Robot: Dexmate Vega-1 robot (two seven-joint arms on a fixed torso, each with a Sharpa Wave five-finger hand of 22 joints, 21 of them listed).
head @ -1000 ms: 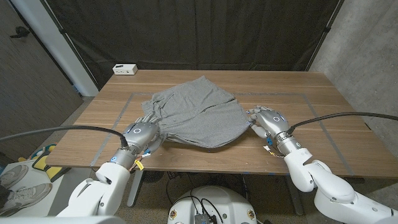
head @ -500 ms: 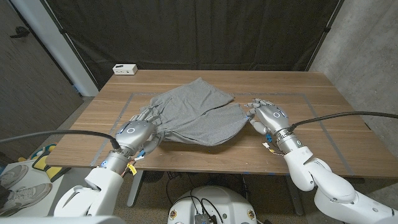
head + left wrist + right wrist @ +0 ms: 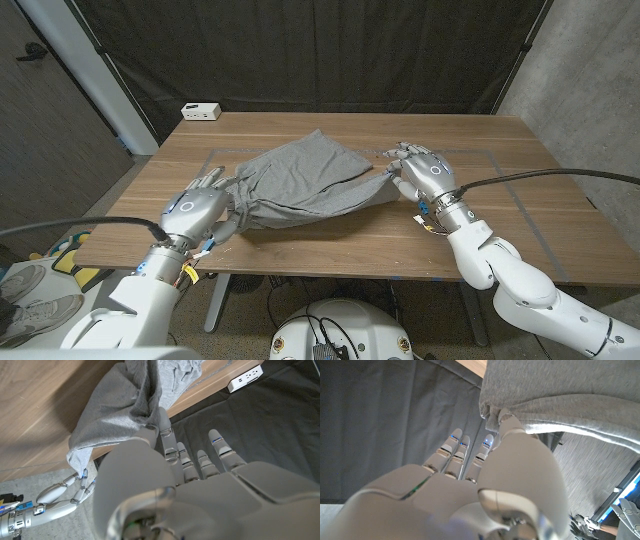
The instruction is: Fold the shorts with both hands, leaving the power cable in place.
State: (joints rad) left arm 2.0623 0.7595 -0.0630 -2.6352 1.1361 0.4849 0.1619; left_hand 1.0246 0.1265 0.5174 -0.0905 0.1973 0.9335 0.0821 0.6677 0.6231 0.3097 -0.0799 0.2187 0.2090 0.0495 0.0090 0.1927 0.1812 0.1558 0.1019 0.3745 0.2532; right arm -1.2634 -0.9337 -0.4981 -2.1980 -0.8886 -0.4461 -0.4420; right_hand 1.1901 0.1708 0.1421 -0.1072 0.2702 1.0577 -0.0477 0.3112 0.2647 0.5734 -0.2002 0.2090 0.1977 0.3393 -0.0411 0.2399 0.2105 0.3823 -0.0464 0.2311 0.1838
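Observation:
Grey shorts (image 3: 300, 178) hang stretched between my two hands over the middle of the wooden table (image 3: 520, 215). My left hand (image 3: 195, 210) pinches the left corner of the fabric, with its other fingers spread. My right hand (image 3: 425, 175) pinches the right corner. In the left wrist view my left hand (image 3: 190, 490) has the shorts (image 3: 115, 415) bunched between thumb and finger, and my right hand (image 3: 55, 500) shows at the cloth's far end. In the right wrist view my right hand (image 3: 485, 485) grips the hem of the shorts (image 3: 560, 395).
A white power strip (image 3: 201, 111) lies at the table's far left corner and also shows as the power strip (image 3: 245, 377) in the left wrist view. Tape lines (image 3: 500, 160) mark a rectangle on the tabletop. A black curtain hangs behind the table.
Both hands have lifted the near edge of the shorts higher above the table. The left hand has drifted outward to the left, and the cloth is now stretched between the hands and more bunched.

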